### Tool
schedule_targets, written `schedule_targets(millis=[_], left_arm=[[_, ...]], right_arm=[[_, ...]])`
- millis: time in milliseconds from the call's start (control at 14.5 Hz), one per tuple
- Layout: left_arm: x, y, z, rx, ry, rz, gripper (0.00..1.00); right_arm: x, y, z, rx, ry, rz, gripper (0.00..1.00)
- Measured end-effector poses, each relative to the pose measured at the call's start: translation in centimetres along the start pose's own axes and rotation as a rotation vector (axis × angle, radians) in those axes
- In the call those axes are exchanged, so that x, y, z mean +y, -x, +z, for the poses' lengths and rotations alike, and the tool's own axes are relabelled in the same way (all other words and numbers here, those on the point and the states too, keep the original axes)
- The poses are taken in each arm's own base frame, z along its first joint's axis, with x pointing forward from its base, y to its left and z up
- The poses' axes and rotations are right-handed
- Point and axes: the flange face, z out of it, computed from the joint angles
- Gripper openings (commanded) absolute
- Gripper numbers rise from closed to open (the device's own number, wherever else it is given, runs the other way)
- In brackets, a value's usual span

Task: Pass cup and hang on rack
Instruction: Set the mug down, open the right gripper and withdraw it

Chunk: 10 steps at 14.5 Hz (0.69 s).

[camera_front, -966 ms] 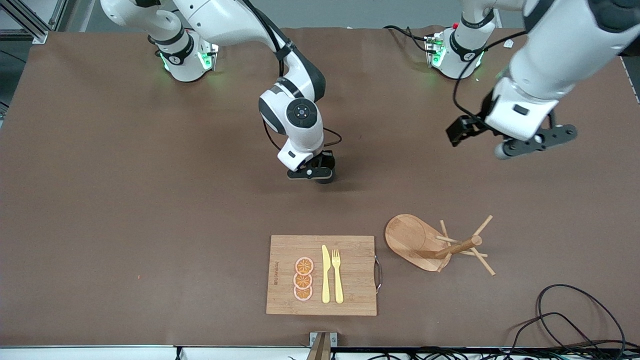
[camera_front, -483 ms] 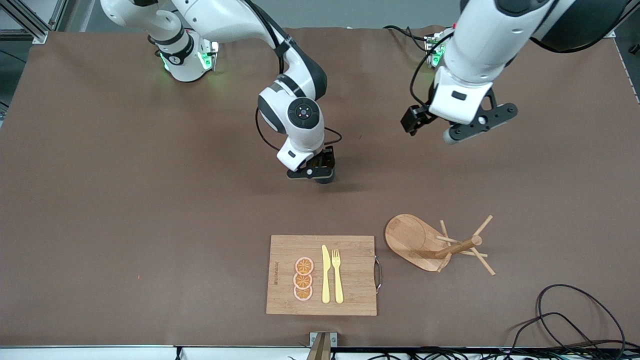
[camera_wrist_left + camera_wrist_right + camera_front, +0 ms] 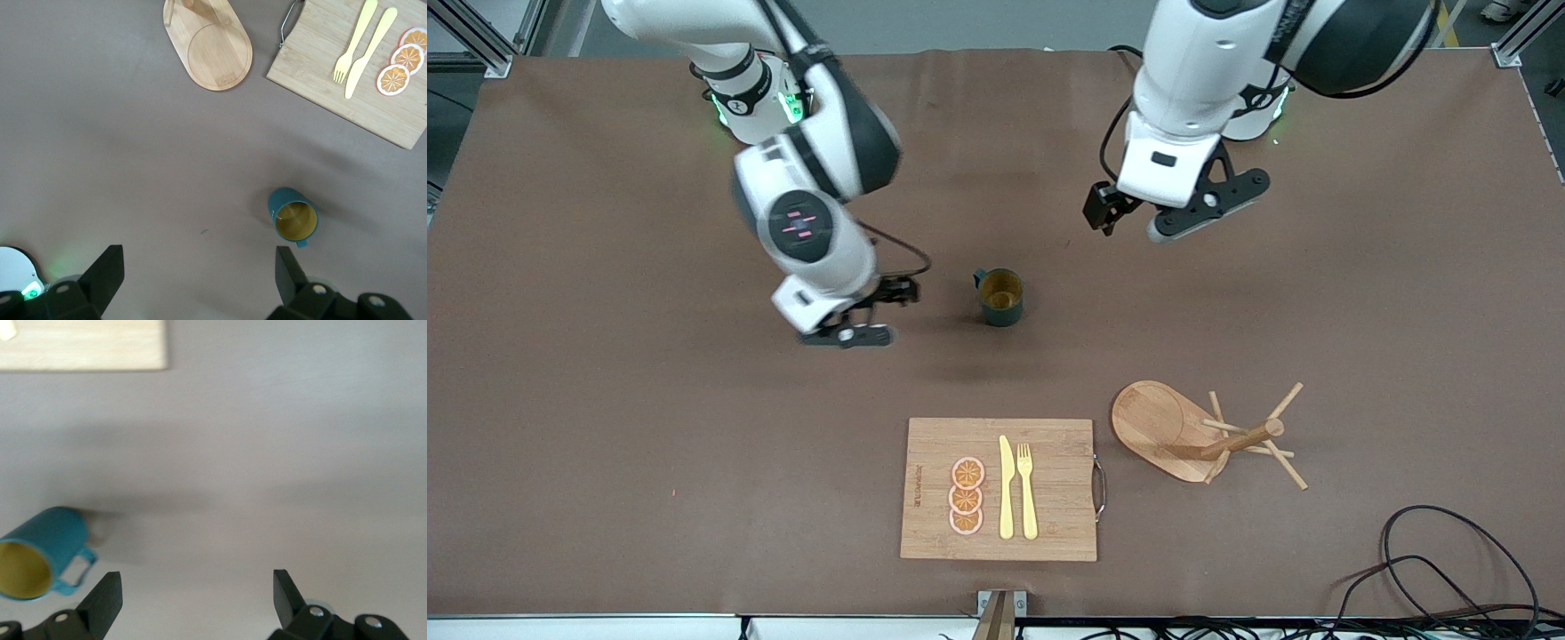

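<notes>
The cup (image 3: pixel 1000 298), dark teal with a yellow inside, stands upright by itself in the middle of the table, and nothing holds it. It also shows in the left wrist view as the cup (image 3: pixel 293 217) and in the right wrist view as the cup (image 3: pixel 40 550). My right gripper (image 3: pixel 847 332) (image 3: pixel 197 585) is open and empty, beside the cup toward the right arm's end. My left gripper (image 3: pixel 1183 216) (image 3: pixel 198 267) hangs open and empty over bare table, toward the left arm's end from the cup. The wooden rack (image 3: pixel 1200 431) (image 3: pixel 213 47) stands nearer the front camera.
A bamboo cutting board (image 3: pixel 1049 489) (image 3: pixel 353 80) (image 3: pixel 80 347) with a yellow knife, a fork and orange slices lies near the front edge, beside the rack. Black cables (image 3: pixel 1449 560) coil at the near corner by the left arm's end.
My right gripper opened, let go of the cup on the table and drew away toward the right arm's end. My left arm swung in over the table toward the cup.
</notes>
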Motion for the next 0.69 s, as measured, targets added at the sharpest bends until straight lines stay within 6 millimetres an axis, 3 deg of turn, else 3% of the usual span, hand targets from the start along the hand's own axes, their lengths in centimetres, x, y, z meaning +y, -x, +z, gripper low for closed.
schedule_targets(millis=[207, 414, 690], left_arm=[[2.8, 3.6, 1.6, 0.049, -0.038, -0.001, 1.00], [6.1, 8.0, 4.2, 0.121, -0.079, -0.009, 1.00], [9.6, 12.9, 9.2, 0.229, -0.155, -0.028, 1.00]], right_arm=[[7.8, -1.9, -1.5, -0.028, 0.007, -0.033, 1.00], [16.3, -3.1, -4.6, -0.008, -0.012, -0.050, 1.00], [26.9, -2.6, -8.9, 0.015, 0.003, -0.055, 1.00]])
